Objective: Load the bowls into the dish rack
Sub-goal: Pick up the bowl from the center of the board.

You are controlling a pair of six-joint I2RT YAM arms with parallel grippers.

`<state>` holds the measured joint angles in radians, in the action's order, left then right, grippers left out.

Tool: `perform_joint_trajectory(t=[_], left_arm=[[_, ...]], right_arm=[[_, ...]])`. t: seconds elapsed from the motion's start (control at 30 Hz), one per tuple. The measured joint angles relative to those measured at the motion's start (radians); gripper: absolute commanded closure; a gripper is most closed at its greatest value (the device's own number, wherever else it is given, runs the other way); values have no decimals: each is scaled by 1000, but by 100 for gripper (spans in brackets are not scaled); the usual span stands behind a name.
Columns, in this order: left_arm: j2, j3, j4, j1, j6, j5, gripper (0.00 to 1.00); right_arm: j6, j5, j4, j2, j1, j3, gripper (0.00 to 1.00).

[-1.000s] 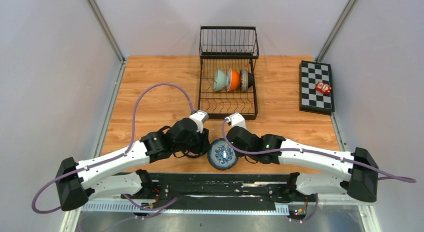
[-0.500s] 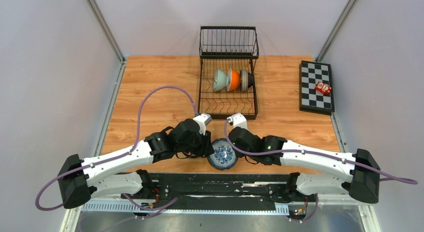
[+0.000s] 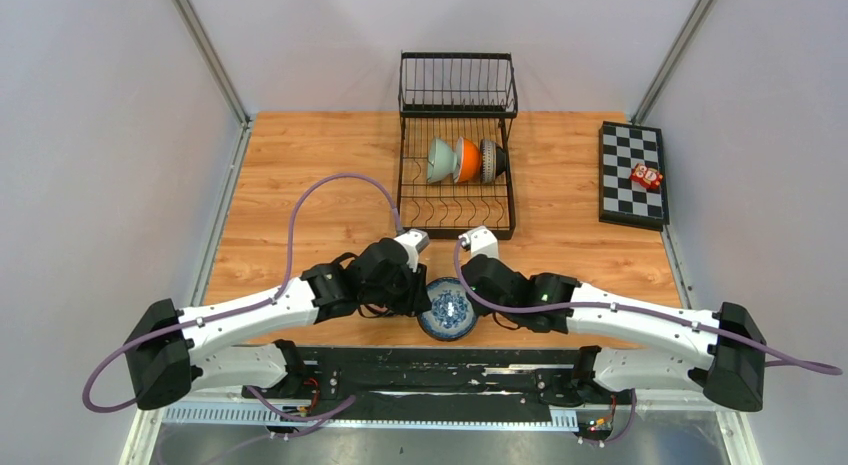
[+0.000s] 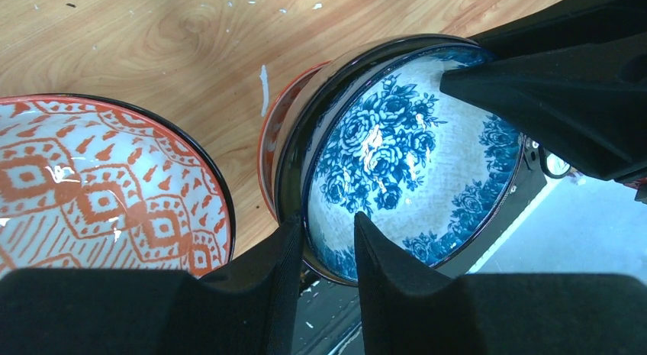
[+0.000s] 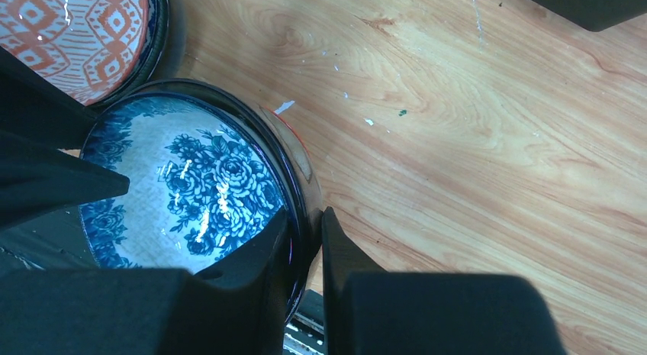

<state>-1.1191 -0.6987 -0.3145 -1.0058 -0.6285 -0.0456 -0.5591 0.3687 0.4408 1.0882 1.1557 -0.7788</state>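
Note:
A blue-and-white floral bowl (image 3: 447, 309) hangs tilted near the table's front edge, between both arms. My right gripper (image 5: 305, 221) is shut on its right rim, one finger inside and one outside. My left gripper (image 4: 328, 221) straddles the opposite rim of this bowl (image 4: 404, 164) with a gap still showing, so it is open. An orange-red bowl (image 4: 268, 137) sits just under the blue one. A red-patterned bowl (image 4: 91, 187) lies to the left. The black wire dish rack (image 3: 457, 200) holds a pale green bowl (image 3: 438, 160), an orange bowl (image 3: 465, 160) and a dark bowl (image 3: 490, 160) on edge.
A flat checkered board (image 3: 625, 190) with a small red item (image 3: 646, 175) lies at the right edge of the table. The black base rail (image 3: 430, 370) runs right below the held bowl. Grey walls close in both sides.
My left arm has slid right toward the blue bowl and its jaws have narrowed around the rim. The right arm and bowl shifted only slightly.

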Motion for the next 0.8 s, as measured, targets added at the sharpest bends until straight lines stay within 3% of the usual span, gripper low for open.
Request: perform_joint_trajectory(t=[0.27,0.43,0.63,0.8], left_arm=[[-11,0,6,0,-2,0,77],[-26,0,4,1,-5,4,100],[-33,-2,16,2,-21,18,100],[-30,-21,-1,2,-22,33,100]], right_arm=[[1,2,0,-6,0,6,97],[5,2,2,-10,0,11,97],[4,0,4,-29,0,23,97],[4,3,2,-42,-3,23,79]])
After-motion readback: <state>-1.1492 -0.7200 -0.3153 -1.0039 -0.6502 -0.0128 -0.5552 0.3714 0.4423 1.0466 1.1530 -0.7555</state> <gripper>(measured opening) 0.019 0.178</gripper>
